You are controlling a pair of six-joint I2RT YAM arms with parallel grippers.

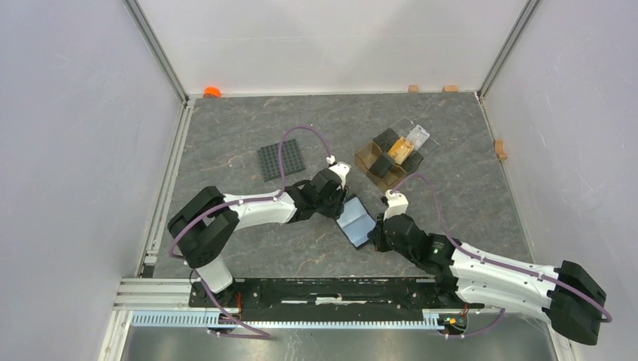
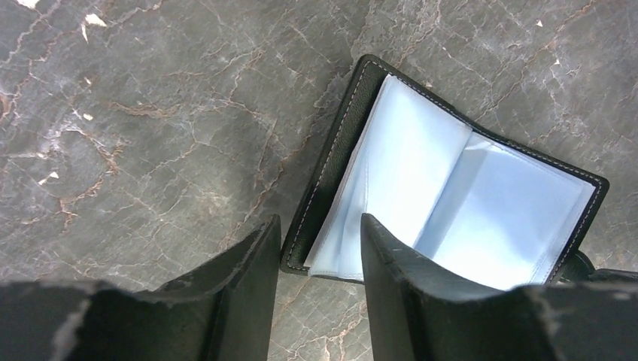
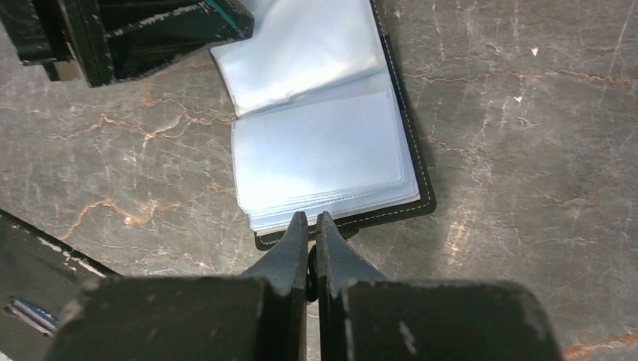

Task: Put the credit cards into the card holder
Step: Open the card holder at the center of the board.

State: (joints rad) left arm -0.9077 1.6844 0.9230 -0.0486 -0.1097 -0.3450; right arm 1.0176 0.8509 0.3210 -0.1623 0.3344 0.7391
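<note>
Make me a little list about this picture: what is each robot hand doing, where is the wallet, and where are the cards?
card holder: lying open on the table, pale pages up, no card seen in it
left gripper: open, one finger on each side of the holder's corner
right gripper: shut, tips at the holder's other end; cannot tell if it pinches anything
cards: far from the holder, by the brown box
mat: lies apart, left of the box
</note>
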